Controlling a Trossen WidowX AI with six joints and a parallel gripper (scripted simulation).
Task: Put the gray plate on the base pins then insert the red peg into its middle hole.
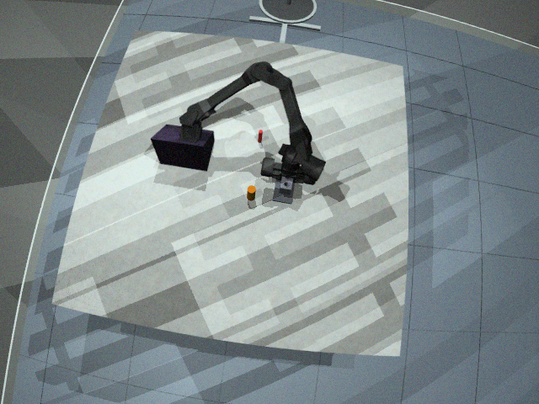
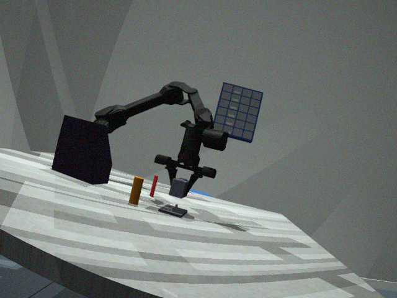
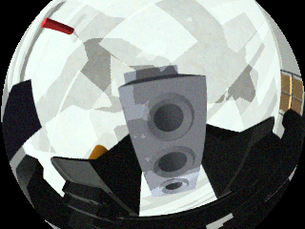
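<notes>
The gray plate [image 1: 281, 184] [image 2: 178, 187] [image 3: 137, 125] is between the fingers of my gripper [image 2: 178, 189] [image 3: 163, 127], which is shut on it. Three round holes in a row show in the wrist view. The plate hangs above the dark gray base [image 1: 283, 200] [image 2: 166, 208] [image 3: 157, 71], with a visible gap in the exterior view. The base lies on the table; one pin shows there, and the other is not clearly visible. The red peg [image 1: 260, 135] [image 2: 154, 185] [image 3: 58, 26] stands upright on the table, apart from the gripper.
An orange cylinder [image 1: 251, 193] [image 2: 136, 190] [image 3: 98, 153] stands upright near the base. The arm's dark mounting box [image 1: 183, 151] [image 2: 81, 150] [image 3: 18, 119] is on the table. A blue-framed grid panel [image 2: 239, 112] shows behind the arm.
</notes>
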